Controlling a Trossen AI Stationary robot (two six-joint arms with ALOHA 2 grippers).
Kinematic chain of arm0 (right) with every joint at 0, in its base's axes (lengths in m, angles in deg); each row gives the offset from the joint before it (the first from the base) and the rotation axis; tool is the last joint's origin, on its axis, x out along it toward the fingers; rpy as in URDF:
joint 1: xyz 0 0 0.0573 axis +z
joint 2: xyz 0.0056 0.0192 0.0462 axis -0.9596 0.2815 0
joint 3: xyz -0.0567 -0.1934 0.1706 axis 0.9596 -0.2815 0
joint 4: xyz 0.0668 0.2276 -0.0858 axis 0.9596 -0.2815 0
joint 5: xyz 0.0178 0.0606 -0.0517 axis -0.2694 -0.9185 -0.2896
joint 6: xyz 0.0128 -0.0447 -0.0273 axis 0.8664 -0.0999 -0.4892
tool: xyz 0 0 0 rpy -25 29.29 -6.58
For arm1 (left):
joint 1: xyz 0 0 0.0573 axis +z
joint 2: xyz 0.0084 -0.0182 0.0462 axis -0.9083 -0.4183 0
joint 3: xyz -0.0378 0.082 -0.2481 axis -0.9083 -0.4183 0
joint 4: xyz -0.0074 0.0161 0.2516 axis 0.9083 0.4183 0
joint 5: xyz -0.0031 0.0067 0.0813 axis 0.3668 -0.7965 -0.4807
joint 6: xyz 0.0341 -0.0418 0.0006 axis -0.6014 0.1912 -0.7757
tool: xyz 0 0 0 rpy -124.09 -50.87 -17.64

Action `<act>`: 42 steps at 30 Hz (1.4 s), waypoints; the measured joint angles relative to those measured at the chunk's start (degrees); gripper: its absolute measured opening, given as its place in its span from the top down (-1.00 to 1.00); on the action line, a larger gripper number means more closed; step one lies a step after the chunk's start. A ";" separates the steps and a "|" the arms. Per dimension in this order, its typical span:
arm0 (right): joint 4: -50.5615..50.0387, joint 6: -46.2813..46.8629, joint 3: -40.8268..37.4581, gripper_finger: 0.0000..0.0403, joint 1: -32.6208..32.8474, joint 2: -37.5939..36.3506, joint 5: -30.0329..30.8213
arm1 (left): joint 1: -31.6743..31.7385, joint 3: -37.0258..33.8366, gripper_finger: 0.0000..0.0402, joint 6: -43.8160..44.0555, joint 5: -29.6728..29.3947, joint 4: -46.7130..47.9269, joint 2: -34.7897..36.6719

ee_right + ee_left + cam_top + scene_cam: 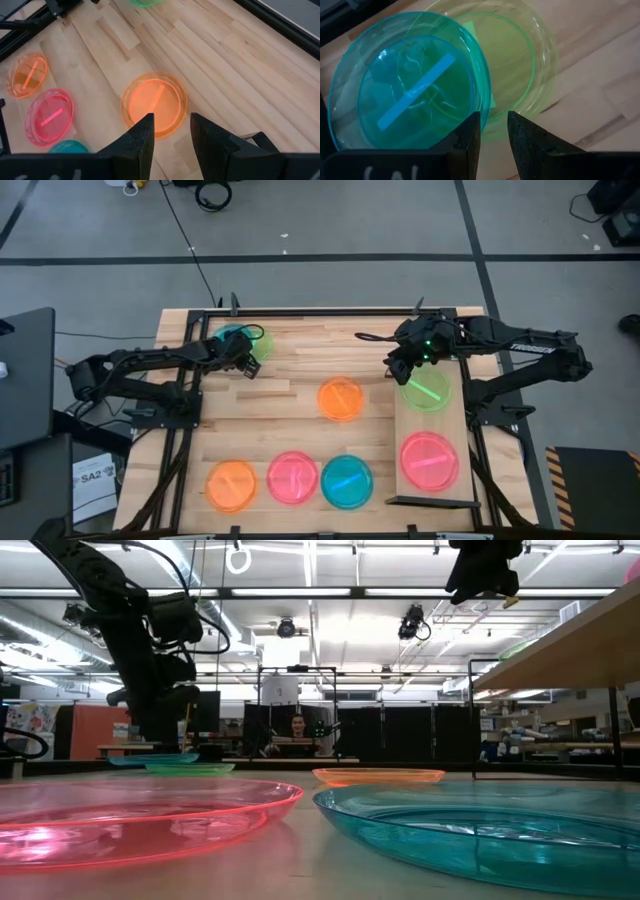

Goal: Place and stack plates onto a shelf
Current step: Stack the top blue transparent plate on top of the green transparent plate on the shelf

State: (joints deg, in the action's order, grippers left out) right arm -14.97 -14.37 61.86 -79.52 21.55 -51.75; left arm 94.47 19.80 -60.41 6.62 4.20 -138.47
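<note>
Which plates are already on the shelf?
Two: the green plate at the far end of the shelf and the pink plate at its near end.

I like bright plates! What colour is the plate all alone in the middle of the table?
Orange plate; the high view shows it best.

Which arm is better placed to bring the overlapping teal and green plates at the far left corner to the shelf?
Left. The left gripper, empty, hovers at the teal plate and green plate. The right gripper is by the shelf.
</note>
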 joint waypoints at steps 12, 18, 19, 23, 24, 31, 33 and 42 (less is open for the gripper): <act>0.00 0.01 0.00 0.34 0.00 0.00 -0.16 | 2.27 -0.07 0.48 -1.15 -0.01 -3.50 -7.38; 0.00 0.02 0.00 0.34 0.00 0.00 -0.18 | 2.31 -0.04 0.48 -1.95 -0.60 -4.84 -9.48; 0.00 0.02 0.00 0.34 0.00 0.00 -0.20 | 2.42 -0.04 0.48 -1.93 -0.61 -4.72 -9.62; -0.01 0.02 0.00 0.34 0.00 -0.02 -0.24 | 2.48 -0.04 0.52 -1.89 -0.68 -4.70 -10.03; -0.01 0.02 0.00 0.34 0.00 -0.02 -0.27 | 2.47 -0.04 0.55 -1.89 -0.68 -4.81 -10.03; 0.00 0.02 0.00 0.34 0.00 -0.02 -0.30 | 2.46 -0.04 0.83 -1.94 -0.85 -5.04 -9.89; -0.01 0.02 0.00 0.34 0.00 -0.02 -0.31 | 2.46 -0.04 0.91 -2.06 -0.89 -5.02 -9.90; 0.00 0.02 0.00 0.34 0.00 -0.02 -0.29 | 2.46 -0.04 0.96 -2.06 -0.81 -4.67 -9.48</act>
State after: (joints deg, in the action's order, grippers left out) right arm -14.97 -14.35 61.86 -79.52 21.53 -52.04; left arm 96.93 19.76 -62.47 5.81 -0.47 -147.95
